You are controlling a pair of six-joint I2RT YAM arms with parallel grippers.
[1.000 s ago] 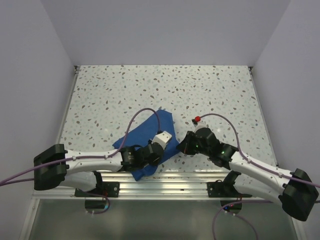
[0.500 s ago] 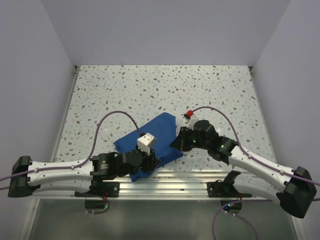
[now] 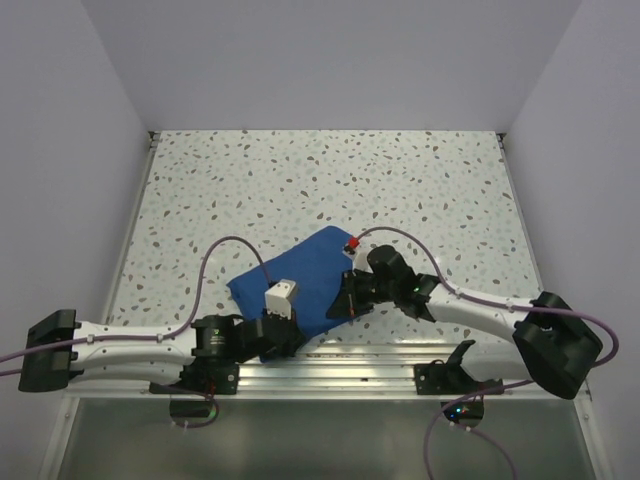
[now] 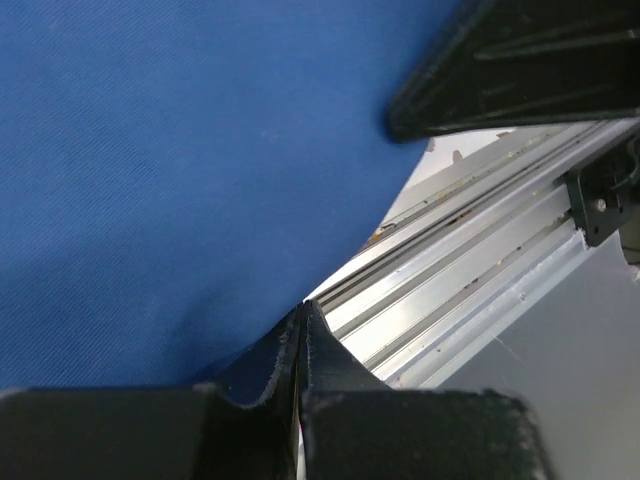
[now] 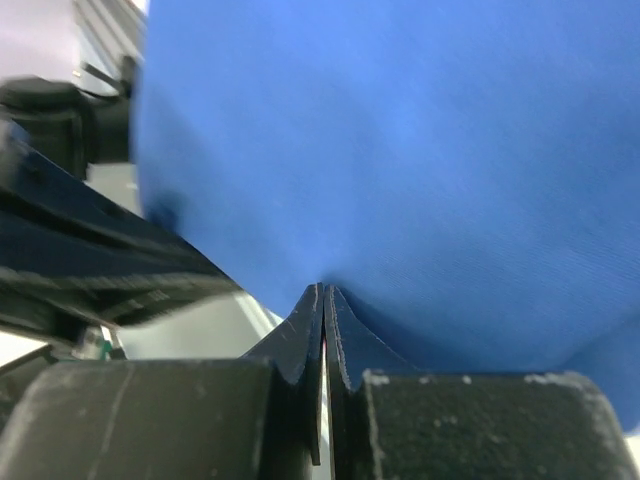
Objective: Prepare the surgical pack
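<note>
The royal-blue drape point(image 3: 305, 268) lies bunched as a folded bundle on the speckled table, near the front edge. My left gripper point(image 3: 292, 338) is at its near corner; in the left wrist view the jaws point(image 4: 303, 308) are pressed shut on the edge of the drape point(image 4: 180, 170). My right gripper point(image 3: 337, 306) is at the drape's right side; in the right wrist view its jaws point(image 5: 323, 288) are shut on a pucker of the drape point(image 5: 420, 140). The silver tray, steel instruments, gauze squares and clear packet are out of view.
An aluminium rail point(image 3: 330, 365) runs along the near edge, just below the drape, and shows in the left wrist view point(image 4: 470, 280). White walls enclose the speckled table point(image 3: 330, 180) on three sides. Purple cables loop above both arms.
My right gripper has moved left and my left gripper has drawn back towards the near edge, both over the drape. The drape now lies more compact.
</note>
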